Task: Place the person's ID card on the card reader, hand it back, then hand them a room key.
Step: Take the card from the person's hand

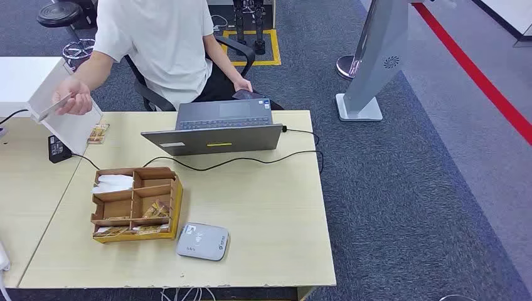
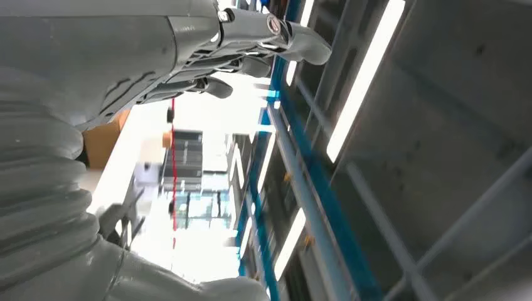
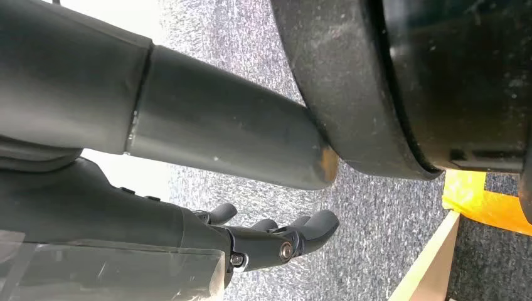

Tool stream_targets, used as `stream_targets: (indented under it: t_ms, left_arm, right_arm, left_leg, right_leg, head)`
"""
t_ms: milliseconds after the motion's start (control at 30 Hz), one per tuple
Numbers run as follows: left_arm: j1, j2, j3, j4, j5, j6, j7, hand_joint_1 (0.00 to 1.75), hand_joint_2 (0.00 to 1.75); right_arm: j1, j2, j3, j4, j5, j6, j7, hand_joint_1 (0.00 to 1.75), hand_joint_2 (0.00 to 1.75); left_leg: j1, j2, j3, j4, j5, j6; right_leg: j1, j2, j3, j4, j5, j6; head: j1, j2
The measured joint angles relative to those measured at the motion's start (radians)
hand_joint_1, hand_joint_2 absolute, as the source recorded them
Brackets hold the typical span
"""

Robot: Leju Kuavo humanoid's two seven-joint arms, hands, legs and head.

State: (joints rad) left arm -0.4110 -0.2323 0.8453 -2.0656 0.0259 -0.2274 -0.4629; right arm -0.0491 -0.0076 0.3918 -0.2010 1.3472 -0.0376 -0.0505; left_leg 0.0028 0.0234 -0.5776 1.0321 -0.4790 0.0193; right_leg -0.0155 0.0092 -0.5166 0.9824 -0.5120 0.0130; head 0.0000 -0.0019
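One grey card reader (image 1: 202, 241) lying flat near the front edge of the pale wooden table (image 1: 270, 213), just beside a wooden organizer (image 1: 135, 204) with several compartments; white paper in one far compartment, small brown packets in the near ones, contents hard to read. Behind these, an open laptop (image 1: 216, 128) with a black cable (image 1: 251, 160) running across the tabletop. At the far left, a thin pale card (image 1: 53, 106), seemingly the ID card, held up in a person's hand (image 1: 74, 97), well apart from the reader. Other hand of the person (image 1: 243, 84) low behind the laptop, partly hidden. Room key not to be made out.

Left hand (image 2: 251, 44) raised, fingers spread and slightly curved, holding nothing, ceiling lights behind. Right hand (image 3: 276, 235) hanging over grey carpet, fingers loosely curled, nothing grasped, partly cut off.
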Motion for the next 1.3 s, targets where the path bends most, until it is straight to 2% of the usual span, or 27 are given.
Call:
stream_targets:
  t_ms: [200, 1300]
  left_arm:
    - [-0.041, 0.034, -0.121, 0.074, -0.082, -0.034, 0.059, 0.00, 1.75]
    - [-0.308, 0.296, -0.953, 0.631, -0.601, -0.254, 0.470, 0.00, 1.75]
  right_arm:
    - [-0.002, 0.000, 0.001, 0.000, 0.000, 0.008, 0.002, 0.00, 0.00]
    - [-0.018, 0.000, 0.008, 0.000, 0.000, 0.070, 0.030, 0.00, 0.00]
  left_leg:
    - [0.000, 0.000, 0.000, 0.000, 0.000, 0.000]
    - [0.000, 0.001, 0.000, 0.001, 0.000, 0.000]
  right_leg:
    - [0.000, 0.000, 0.000, 0.000, 0.000, 0.000]
    - [0.000, 0.002, 0.001, 0.000, 0.003, 0.000]
  head:
    - [0.000, 0.000]
    - [0.000, 0.000]
